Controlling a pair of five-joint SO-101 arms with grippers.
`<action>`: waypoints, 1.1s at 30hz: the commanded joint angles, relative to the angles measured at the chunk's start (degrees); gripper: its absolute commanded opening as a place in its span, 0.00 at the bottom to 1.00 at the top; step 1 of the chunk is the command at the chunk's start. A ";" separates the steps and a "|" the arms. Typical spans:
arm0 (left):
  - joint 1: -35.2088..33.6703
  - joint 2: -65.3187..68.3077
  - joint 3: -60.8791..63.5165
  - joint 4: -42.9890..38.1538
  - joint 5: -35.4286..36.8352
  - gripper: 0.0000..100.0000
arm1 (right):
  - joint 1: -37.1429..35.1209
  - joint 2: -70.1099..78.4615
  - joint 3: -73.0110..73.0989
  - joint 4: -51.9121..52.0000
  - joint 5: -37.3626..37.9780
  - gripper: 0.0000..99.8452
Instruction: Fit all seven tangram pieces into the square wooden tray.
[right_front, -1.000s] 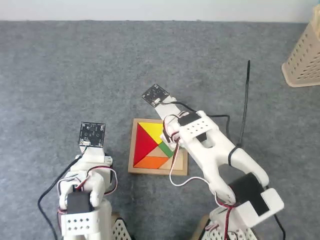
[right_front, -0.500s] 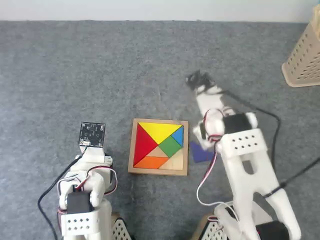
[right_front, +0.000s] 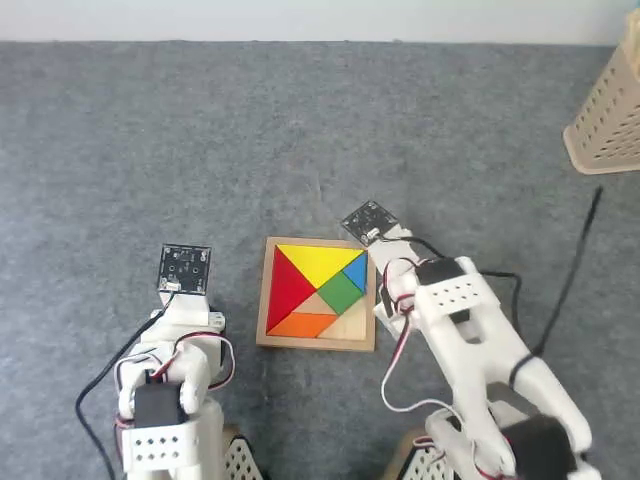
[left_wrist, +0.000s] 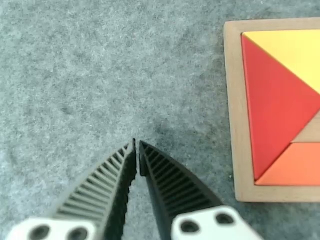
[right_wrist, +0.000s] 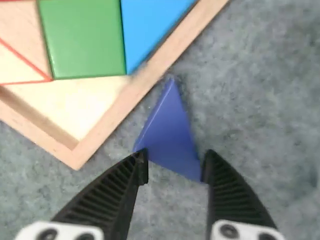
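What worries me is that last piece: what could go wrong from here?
1. The blue triangle lies with its tip at the tray rim; the right gripper, open astride it, could nudge the tray while closing.
2. The fingers would meet slanted edges, so the piece may squirt out.
3. The bare gap looks snug; a tilted piece could jam.

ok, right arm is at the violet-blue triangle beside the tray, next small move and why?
Probably close the right gripper on the violet-blue wooden triangle. Its open jaws flank the piece, which lies on the carpet just outside the square wooden tray, and the tray's bare corner slot is unfilled.
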 joint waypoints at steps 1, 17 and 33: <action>0.00 -1.14 -0.40 0.44 -0.26 0.01 | -1.89 1.63 -0.35 -1.27 1.14 0.24; 0.00 -1.14 -0.40 0.44 -0.26 0.01 | 11.03 12.44 -6.07 -1.54 -1.49 0.08; 0.00 -1.14 -0.40 0.44 -0.26 0.01 | 16.48 3.03 -11.16 9.27 -1.93 0.12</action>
